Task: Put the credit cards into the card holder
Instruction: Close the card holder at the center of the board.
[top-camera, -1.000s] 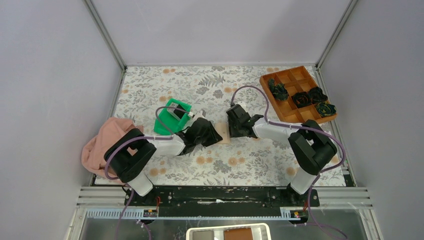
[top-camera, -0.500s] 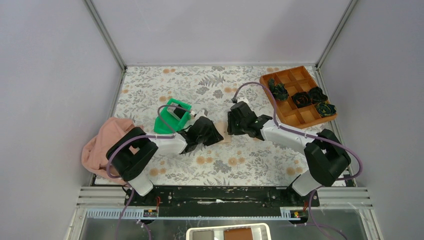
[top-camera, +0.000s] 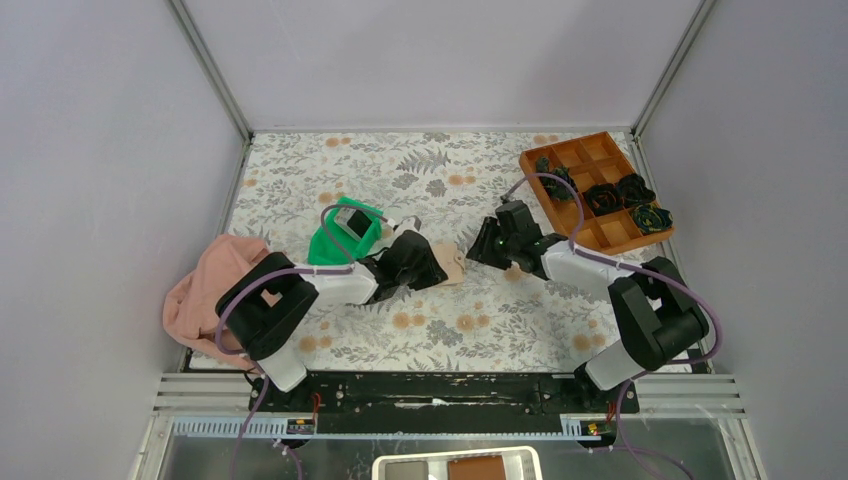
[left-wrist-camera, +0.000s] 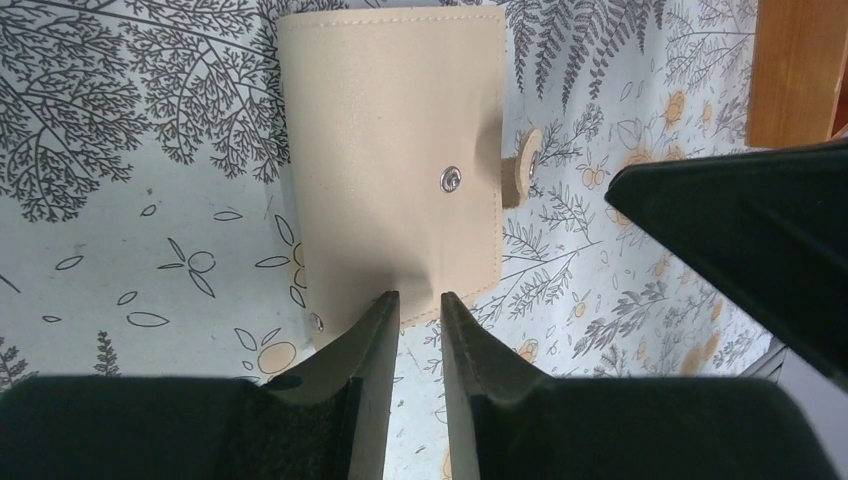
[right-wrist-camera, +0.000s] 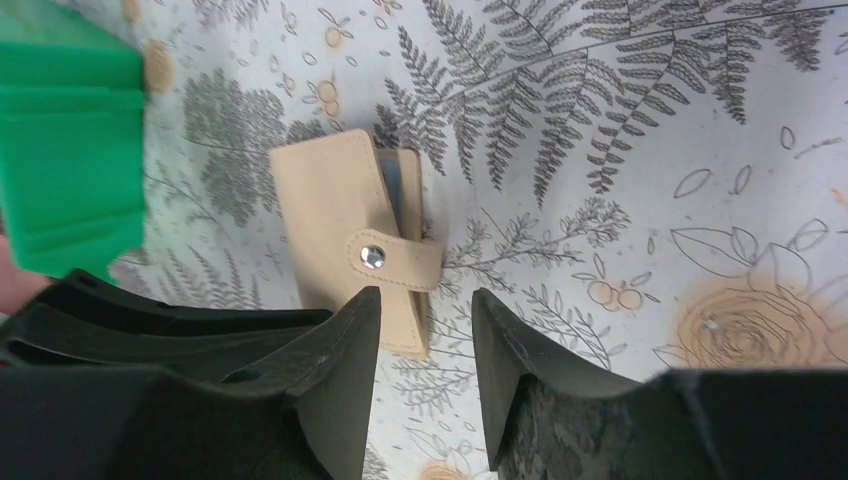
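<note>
**Left gripper**: The fingers are drawn almost together, leaving only a narrow slot. They press on the near edge of the card holder, and the leather puckers just ahead of the tips. The holder is folded and extends straight out beyond the fingertips, with its snap tab off to their right. Whether it rests fully on the table cannot be told.

**Right gripper**: The fingers are moderately parted with nothing between them. The holder lies just beyond its left fingertip, not touching it, tab side nearest.

**Cards:** One dark credit card appears to stand in the green tray, behind the left fingers and well apart from the holder.

**Handling assessment:**
- The holder looks light, soft and floppy, and a grip on the thin edge will likely let it sag or hinge.
- A deeper hold across the folded side is advisable, leaving the tab free for the opposite fingers.
- The cards are probably stiff, thin and slick, and are best taken by an exposed edge.
</note>
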